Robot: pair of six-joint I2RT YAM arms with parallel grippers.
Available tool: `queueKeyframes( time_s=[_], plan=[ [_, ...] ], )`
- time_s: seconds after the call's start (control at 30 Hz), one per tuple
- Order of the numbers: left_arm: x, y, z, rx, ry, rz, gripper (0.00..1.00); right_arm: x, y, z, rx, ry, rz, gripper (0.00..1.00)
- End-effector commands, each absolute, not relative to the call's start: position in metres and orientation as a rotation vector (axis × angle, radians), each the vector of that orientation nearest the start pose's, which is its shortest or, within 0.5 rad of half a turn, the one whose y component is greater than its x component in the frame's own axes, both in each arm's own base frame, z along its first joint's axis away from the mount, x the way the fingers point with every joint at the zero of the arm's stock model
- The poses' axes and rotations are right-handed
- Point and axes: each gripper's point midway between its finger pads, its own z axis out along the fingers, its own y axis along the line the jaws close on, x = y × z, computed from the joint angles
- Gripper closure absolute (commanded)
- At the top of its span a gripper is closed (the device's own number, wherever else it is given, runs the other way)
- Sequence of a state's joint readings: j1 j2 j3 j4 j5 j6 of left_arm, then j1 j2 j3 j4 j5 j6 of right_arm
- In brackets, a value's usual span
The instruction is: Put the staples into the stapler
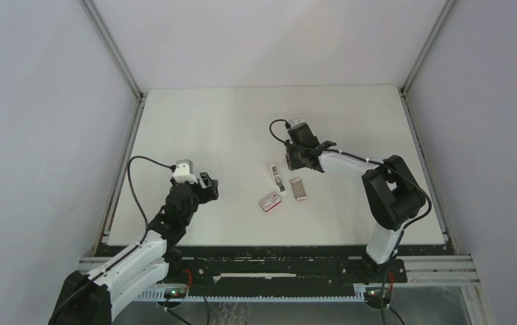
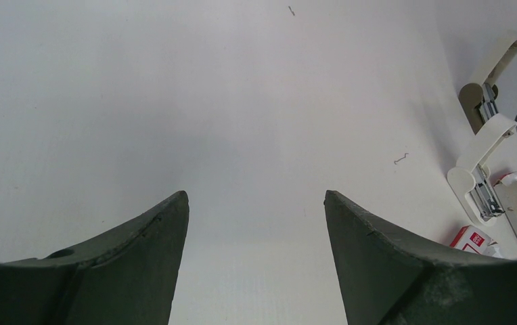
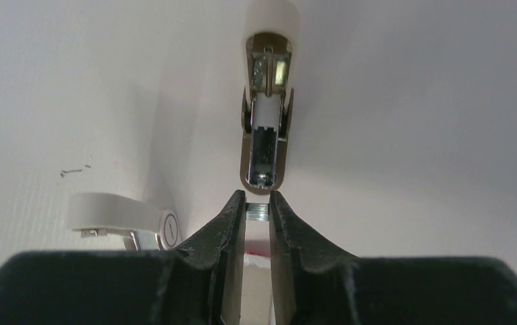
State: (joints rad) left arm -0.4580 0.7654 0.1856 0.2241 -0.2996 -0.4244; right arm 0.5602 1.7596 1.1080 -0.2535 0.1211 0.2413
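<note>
Right gripper (image 3: 258,202) pinches a small strip of staples (image 3: 258,213) just short of the open stapler (image 3: 266,135) in the middle of the table (image 1: 242,122). Tray (image 1: 299,189) and red box (image 1: 270,201) lie beside it. Left gripper (image 2: 256,196) hangs near the left edge, fingers wide apart.

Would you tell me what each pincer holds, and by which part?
The right pincer pinches a staple strip by its sides; the left pincer holds nothing.

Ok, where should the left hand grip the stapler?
Probably the far end of the stapler, pinched across its narrow sides, the left hand coming from its own side: it lies open, and the right hand, holding staples, crowds the near end.
</note>
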Motion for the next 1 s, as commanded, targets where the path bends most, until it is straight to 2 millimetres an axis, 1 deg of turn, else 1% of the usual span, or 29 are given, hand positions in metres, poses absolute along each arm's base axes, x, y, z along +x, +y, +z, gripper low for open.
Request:
queueKeyframes(
  time_s=[0.0, 0.23, 0.6, 0.97],
  plan=[
    [0.279, -0.098, 0.112, -0.153, 1.844, -0.331, 0.23, 0.390, 0.225, 0.067, -0.350, 2.386, 0.224, 0.84],
    [0.279, -0.098, 0.113, -0.152, 1.843, -0.334, 0.23, 0.400, 0.227, 0.062, -0.356, 2.394, 0.226, 0.84],
    [0.279, -0.099, 0.112, -0.149, 1.846, -0.337, 0.24, 0.402, 0.227, 0.052, -0.354, 2.415, 0.235, 0.84],
    [0.280, -0.100, 0.111, -0.146, 1.849, -0.339, 0.24, 0.403, 0.225, 0.057, -0.344, 2.407, 0.225, 0.85]
  ],
)
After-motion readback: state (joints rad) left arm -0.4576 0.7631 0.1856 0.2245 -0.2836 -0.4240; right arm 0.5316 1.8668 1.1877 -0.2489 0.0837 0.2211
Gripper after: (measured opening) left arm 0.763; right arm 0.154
